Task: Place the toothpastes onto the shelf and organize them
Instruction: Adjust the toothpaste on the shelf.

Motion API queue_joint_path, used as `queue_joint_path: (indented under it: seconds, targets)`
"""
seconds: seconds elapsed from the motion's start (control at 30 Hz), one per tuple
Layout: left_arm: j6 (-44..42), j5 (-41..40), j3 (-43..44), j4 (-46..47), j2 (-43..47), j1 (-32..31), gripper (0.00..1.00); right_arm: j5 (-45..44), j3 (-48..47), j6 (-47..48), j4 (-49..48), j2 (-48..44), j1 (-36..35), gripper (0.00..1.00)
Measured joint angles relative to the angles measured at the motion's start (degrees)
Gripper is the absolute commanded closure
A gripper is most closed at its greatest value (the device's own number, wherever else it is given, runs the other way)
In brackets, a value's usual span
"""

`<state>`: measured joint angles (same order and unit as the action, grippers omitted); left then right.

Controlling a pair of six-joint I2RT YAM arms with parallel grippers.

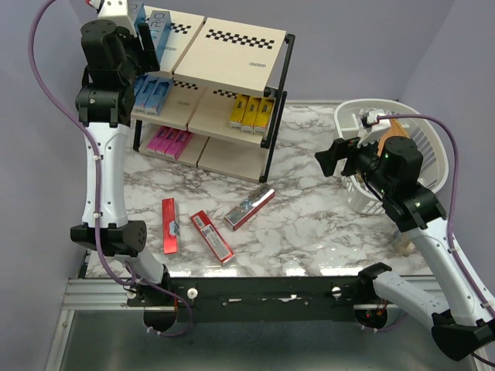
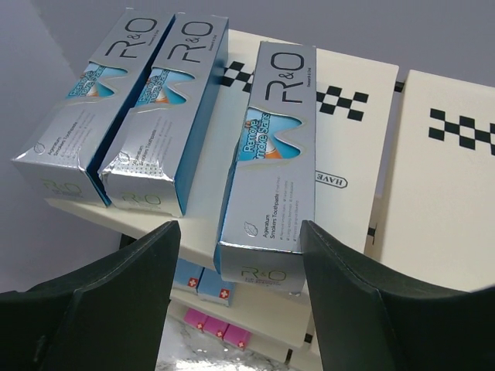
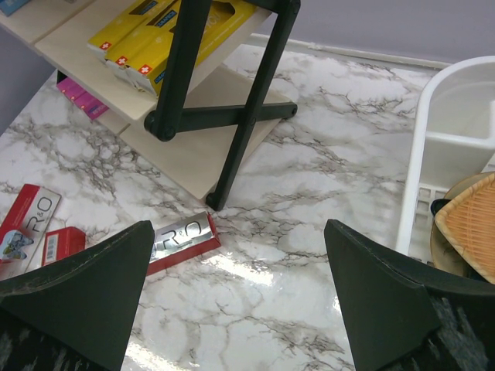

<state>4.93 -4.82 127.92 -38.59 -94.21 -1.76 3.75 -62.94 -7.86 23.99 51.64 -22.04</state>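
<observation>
Toothpaste box, silver with R&O on its face, lies on the top board of the shelf. It sits straight ahead of the left pincer, between the two fingers, with its near end hanging a little over the board's front edge. The pincer is released: there is daylight between its left finger and the carton. The right finger is just beside the carton; whether it touches I can't say. To the pincer's left, two more silver boxes lie touching side by side, apart from this one.

To my eye this is the setting-down step for the third silver box. The next move calls for drawing back without dragging it, or for a nudge left to close up the row.

Below the pincer, the lower tiers hold:
- light blue boxes, two for certain, maybe three
- three yellow boxes
- three pink boxes

Three boxes wait on the marble table: two red boxes and a silver-and-red box. All three lie to the left of the right pincer, which hovers wide open and empty, with the white basket at its right.
</observation>
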Motion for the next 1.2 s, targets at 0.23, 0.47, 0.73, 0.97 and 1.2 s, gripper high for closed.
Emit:
queue_joint_path:
  seconds: [0.23, 0.47, 0.73, 0.97, 1.2]
  targets:
    - [-0.6, -1.9, 1.9, 1.3, -2.4, 0.0, 0.26, 0.0, 0.0, 0.0, 0.0, 0.0, 0.0, 0.00]
    - [-2.2, -4.6, 2.1, 2.2, -3.0, -0.2, 0.26, 0.0, 0.0, 0.0, 0.0, 0.0, 0.0, 0.00]
    - [-3.3, -7.2, 2.2, 3.0, -3.6, -0.1, 0.28, 0.0, 0.0, 0.0, 0.0, 0.5, 0.0, 0.00]
    - [-3.4, -8.4, 2.3, 4.3, -4.4, -0.1, 0.30, 0.0, 0.0, 0.2, 0.0, 0.6, 0.0, 0.00]
    - [-3.0, -9.7, 2.9, 4.7, -4.9, -0.1, 0.28, -0.1, 0.0, 0.4, 0.0, 0.5, 0.0, 0.00]
